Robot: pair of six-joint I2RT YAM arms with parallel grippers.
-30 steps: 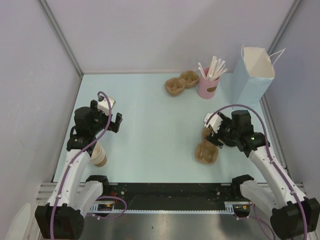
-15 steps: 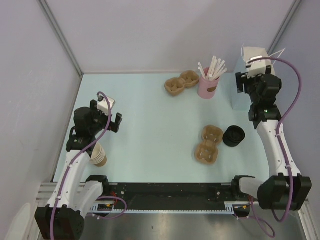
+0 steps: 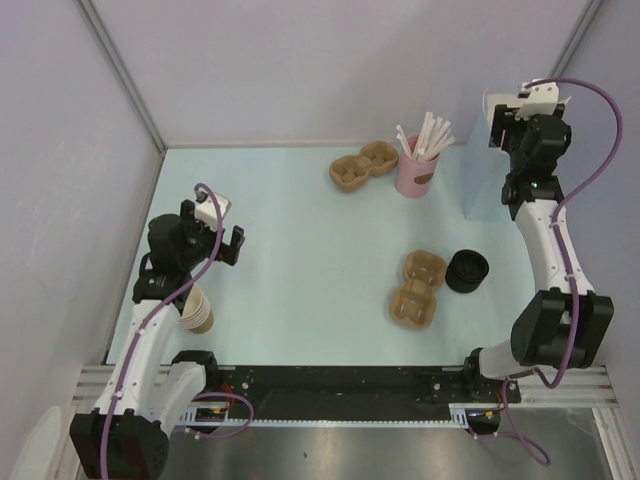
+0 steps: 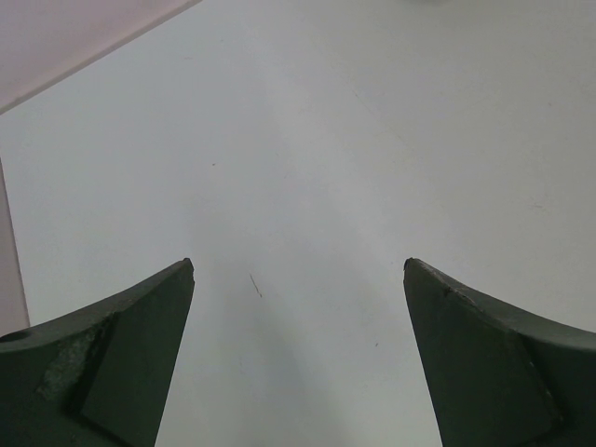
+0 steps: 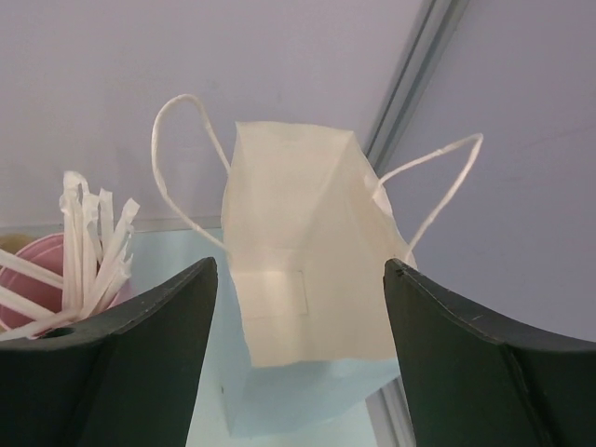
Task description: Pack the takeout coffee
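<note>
The takeout coffee (image 3: 467, 271) shows from above as a round black lid. It stands on the table just right of a brown cup carrier (image 3: 418, 290). My right gripper (image 3: 505, 128) is raised over the light blue paper bag (image 3: 485, 180) at the back right, far from the cup. In the right wrist view the right gripper (image 5: 299, 264) is open and empty, looking down into the open bag (image 5: 298, 317), whose cream inside holds nothing. My left gripper (image 3: 215, 230) is open and empty over bare table at the left; the left wrist view (image 4: 299, 264) shows only table.
A stack of lidless tan cups (image 3: 197, 312) stands by the left arm. A pink cup of white straws (image 3: 415, 170) and a second brown carrier (image 3: 363, 167) stand at the back, left of the bag. The pink cup (image 5: 37, 275) also shows in the right wrist view.
My right gripper has left the spot beside the near carrier, where the lidded cup now stands uncovered, and swung up to above the bag. The left arm has not moved.
</note>
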